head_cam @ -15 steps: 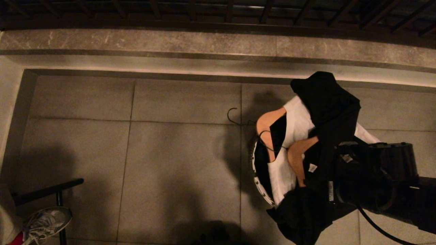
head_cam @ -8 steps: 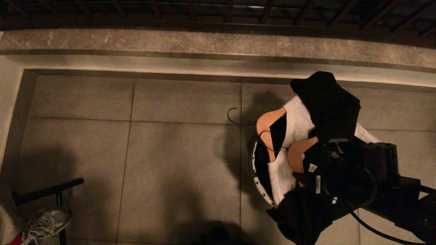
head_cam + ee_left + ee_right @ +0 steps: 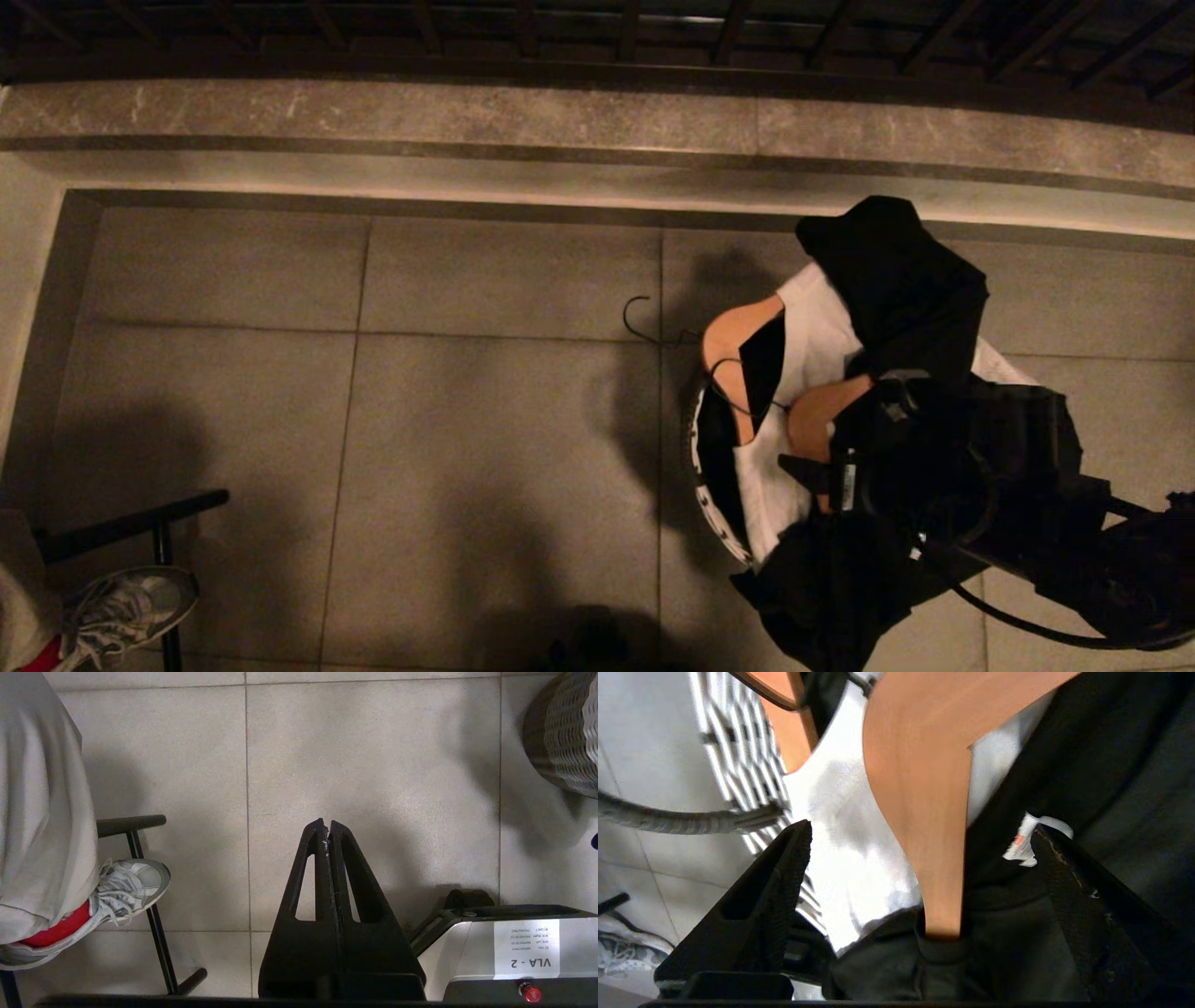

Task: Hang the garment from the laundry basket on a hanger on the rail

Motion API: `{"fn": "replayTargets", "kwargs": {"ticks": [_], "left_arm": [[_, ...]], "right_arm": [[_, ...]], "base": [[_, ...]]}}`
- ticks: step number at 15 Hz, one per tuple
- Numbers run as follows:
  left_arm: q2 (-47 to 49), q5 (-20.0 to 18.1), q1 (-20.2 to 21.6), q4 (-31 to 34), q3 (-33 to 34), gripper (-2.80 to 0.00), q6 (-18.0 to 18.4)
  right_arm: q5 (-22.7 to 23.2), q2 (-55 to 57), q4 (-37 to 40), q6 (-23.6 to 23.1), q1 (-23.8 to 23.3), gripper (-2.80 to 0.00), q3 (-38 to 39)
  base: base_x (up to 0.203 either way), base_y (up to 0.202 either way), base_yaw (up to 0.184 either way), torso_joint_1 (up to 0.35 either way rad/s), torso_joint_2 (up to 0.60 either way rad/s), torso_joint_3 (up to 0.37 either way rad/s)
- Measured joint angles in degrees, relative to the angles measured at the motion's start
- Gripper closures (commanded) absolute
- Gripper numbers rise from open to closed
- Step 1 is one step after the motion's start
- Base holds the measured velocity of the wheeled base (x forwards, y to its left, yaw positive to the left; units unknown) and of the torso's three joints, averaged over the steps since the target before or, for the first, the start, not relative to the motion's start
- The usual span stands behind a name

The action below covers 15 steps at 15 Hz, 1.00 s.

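Right hand (image 3: pixel 920 840) gapes wide, apparently pointing downward; left hand (image 3: pixel 329 828) hangs pressed closed.

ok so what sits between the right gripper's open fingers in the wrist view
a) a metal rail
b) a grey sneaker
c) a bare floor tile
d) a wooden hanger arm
d: in the right wrist view the right gripper stands open with the tan wooden hanger arm running down between its fingers, over white and black garments in the laundry basket.
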Motion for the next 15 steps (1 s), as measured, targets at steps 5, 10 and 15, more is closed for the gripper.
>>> {"fn": "replayTargets", "kwargs": {"ticks": [5, 10, 15], "left_arm": [[0.0, -0.07, 0.02, 0.0, 0.0, 0.0, 0.39], [0.0, -0.18, 0.02, 0.01, 0.0, 0.0, 0.58], [0.0, -0.29, 0.02, 0.01, 0.0, 0.0, 0.69]], "right_arm": [[-0.1, 2.23, 0.29, -0.43, 0.29, -2.8, -3.01], [-0.43, 4.45, -0.34, -3.39, 0.02, -2.8, -3.29], [-3.13, 7.36, -5.55, -4.9, -0.79, -2.8, -4.39]], "base": [[0.0, 0.0, 0.0, 0.0, 0.0, 0.0], [0.0, 0.0, 0.0, 0.0, 0.0, 0.0], [0.0, 0.0, 0.0, 0.0, 0.0, 0.0]]}}
